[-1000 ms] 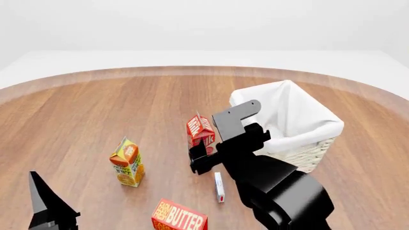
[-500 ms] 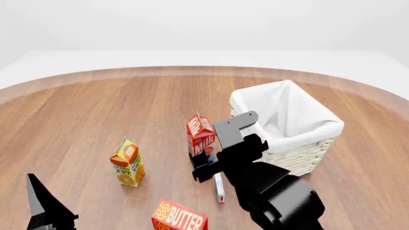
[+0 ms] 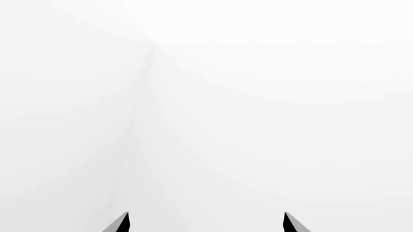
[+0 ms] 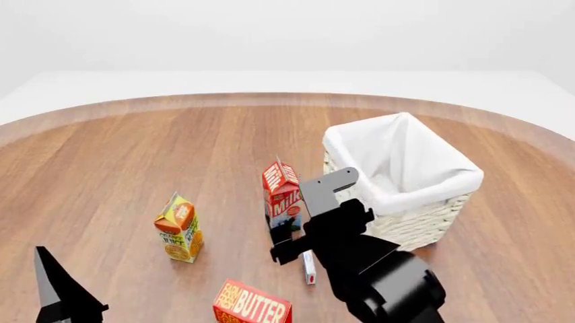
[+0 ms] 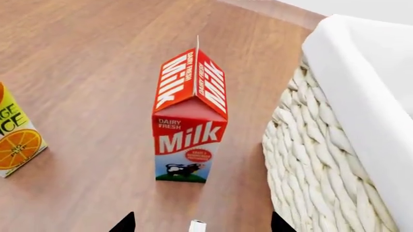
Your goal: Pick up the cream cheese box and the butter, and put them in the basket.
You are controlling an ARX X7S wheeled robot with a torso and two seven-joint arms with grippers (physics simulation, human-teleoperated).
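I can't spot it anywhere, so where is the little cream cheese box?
In the head view, the cream cheese box lies flat on the table, partly hidden by the right gripper, between the milk carton and the butter.

We count one basket [image 4: 422, 202], one butter [image 4: 253, 306], one cream cheese box [image 4: 308, 268], one milk carton [image 4: 282, 190], one juice carton [image 4: 180, 229].

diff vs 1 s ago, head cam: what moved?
The right gripper has come down and back toward the robot, closing on the cream cheese box, which it has not grasped. The left gripper dipped slightly lower at the frame's edge. The milk carton, juice carton, butter and basket stayed put.
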